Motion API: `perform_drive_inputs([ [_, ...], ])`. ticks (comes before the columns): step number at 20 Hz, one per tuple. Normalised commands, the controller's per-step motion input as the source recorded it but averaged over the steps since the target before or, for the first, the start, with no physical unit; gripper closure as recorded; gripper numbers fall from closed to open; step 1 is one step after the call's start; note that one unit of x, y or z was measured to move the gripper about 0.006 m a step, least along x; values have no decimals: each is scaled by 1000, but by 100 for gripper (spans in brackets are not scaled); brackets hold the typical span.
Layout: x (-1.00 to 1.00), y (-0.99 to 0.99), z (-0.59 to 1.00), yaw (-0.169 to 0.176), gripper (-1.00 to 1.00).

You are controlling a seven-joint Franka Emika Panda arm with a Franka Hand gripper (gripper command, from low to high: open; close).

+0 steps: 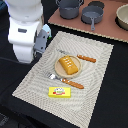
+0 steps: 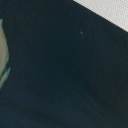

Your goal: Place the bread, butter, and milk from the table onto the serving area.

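Bread on the plate, butter on the mat, milk at the hand.

We see the scored golden bread (image 1: 69,65) on the round tan plate (image 1: 58,68), the flat yellow butter (image 1: 60,91) nearer on the striped serving area (image 1: 95,75); the hand (image 1: 42,41) hangs at the mat's left edge by the pale-blue milk (image 1: 46,35), grip unclear.

the orange scored bread (image 1: 69,65) lies on the striped serving area's (image 1: 95,55) plate, the yellow butter (image 1: 59,92) flat near its edge, and the milk (image 1: 45,36) seems mostly hidden.
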Motion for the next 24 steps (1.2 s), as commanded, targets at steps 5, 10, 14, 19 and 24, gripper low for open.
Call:
perform_drive_inputs([
  [5,-424,913,33,-15,-100],
  [10,-443,918,0,-13,-100],
  [14,-479,903,0,-12,-100],
  [19,-569,739,-34,-18,-100],
  [24,-633,383,-214,-116,-100],
])
